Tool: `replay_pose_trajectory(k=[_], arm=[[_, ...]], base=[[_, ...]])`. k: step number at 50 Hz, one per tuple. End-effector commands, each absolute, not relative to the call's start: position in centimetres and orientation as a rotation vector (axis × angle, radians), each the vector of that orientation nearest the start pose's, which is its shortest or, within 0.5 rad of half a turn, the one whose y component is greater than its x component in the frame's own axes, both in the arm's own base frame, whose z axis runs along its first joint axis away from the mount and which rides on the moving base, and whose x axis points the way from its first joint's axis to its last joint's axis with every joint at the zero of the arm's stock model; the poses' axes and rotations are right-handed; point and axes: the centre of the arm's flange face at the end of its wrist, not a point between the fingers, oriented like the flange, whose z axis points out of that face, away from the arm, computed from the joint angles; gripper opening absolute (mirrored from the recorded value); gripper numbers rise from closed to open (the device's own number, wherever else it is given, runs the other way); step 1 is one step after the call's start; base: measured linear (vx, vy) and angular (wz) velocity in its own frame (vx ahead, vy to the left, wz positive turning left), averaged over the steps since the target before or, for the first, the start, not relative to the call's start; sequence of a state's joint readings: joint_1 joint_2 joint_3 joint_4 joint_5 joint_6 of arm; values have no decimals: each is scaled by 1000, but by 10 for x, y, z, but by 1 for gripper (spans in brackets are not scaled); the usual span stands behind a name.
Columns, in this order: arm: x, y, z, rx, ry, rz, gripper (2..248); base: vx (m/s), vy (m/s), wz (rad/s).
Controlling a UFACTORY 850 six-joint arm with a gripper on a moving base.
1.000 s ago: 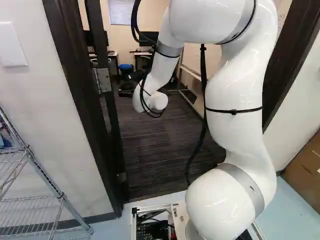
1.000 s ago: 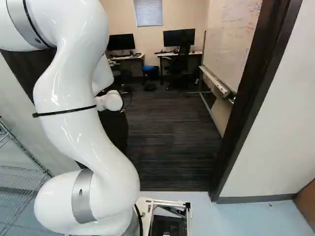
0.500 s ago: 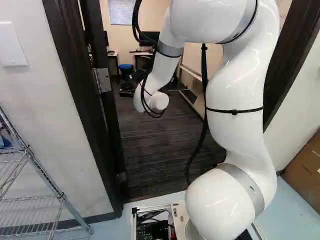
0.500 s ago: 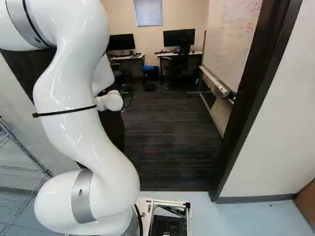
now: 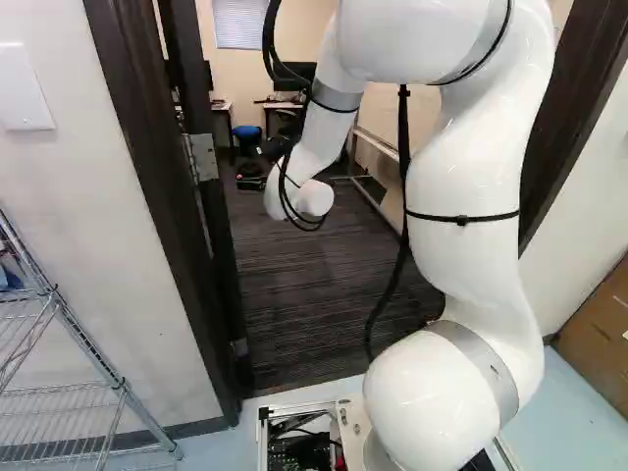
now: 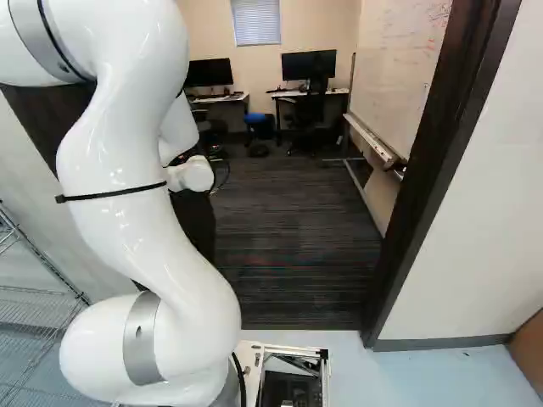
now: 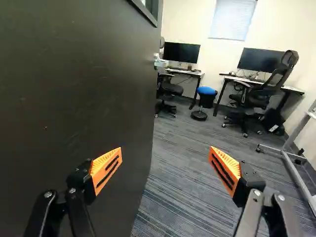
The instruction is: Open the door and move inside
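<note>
The jaws stand released, wide apart, 1 pad (image 7: 102,165) before the door (image 7: 74,74), which is open inward. Carpet (image 6: 297,212) shows between arm (image 6: 127,220) and frame (image 6: 424,203); whiteboard (image 6: 394,76) bears red writing, too small to read.

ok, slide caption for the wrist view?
Gripper open, by the opened dark door; desks and a blue-topped stool in the carpeted room beyond.

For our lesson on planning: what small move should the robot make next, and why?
Probably ease the arm to the right, away from the door: the door stands open, carpet lies ahead through the doorway, and the open claw grips nothing.
</note>
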State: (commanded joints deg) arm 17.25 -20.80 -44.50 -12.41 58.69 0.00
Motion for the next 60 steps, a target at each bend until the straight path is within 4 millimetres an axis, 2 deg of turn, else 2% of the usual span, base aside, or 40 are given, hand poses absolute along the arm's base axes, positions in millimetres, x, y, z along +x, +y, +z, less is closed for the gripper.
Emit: replay_pose_trajectory(k=[41, 60], arm=[[495, 112, 389, -2193, -515, -1908, 247], [477, 83, 390, -2236, -462, -1923, 247]], base=[[0, 0, 0], [0, 0, 0]])
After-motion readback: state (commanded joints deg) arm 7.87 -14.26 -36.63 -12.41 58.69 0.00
